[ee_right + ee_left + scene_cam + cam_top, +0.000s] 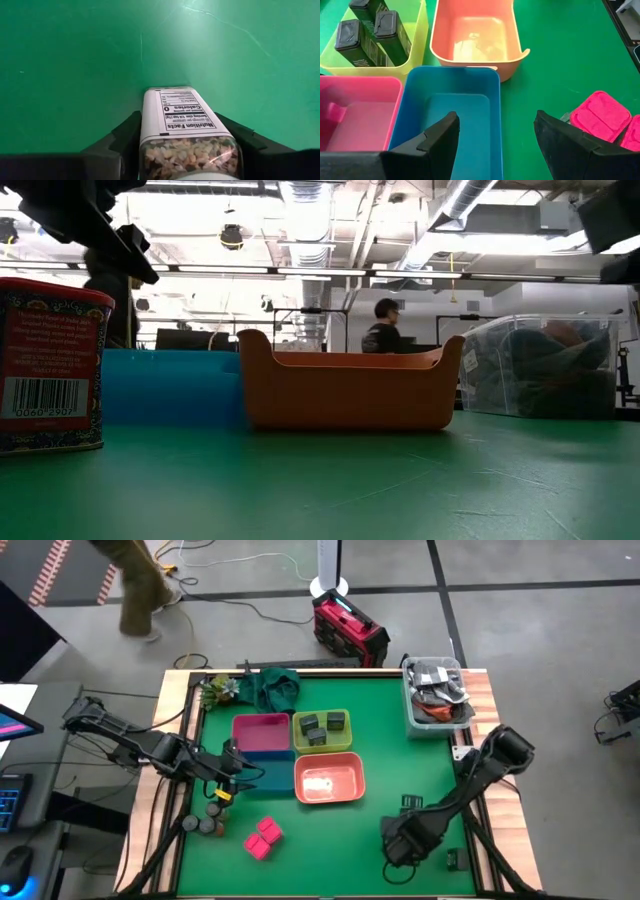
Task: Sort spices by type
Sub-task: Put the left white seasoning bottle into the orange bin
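Note:
My right gripper (182, 131) is low over the table's near right part (398, 845), shut on a clear spice jar (182, 115) of pale seeds with a white label and white top. My left gripper (495, 132) hangs open and empty above the blue bin (452, 120), at the table's left (228, 772). Three dark grey square jars (367, 32) stand in the yellow-green bin (322, 730). Two tins with bright pink lids stand on the mat near the front, with grey round jars (205, 825) to their left. My right gripper pinches the jar between its two fingers (125, 137), one on each long side, near the white-topped end (200, 175). The jar lies along the fingers with its base (172, 91) pointing away. Whether it rests on the mat or is lifted clear does not show.
Pink bin (262, 730) and orange bin (328, 780) flank the blue one. A clear tub of clutter (437, 695) sits at the far right corner, green cloth and a plant (262, 685) at the far left. Small dark items (412, 802) lie near my right arm. A person (383, 328) stands beyond the table.

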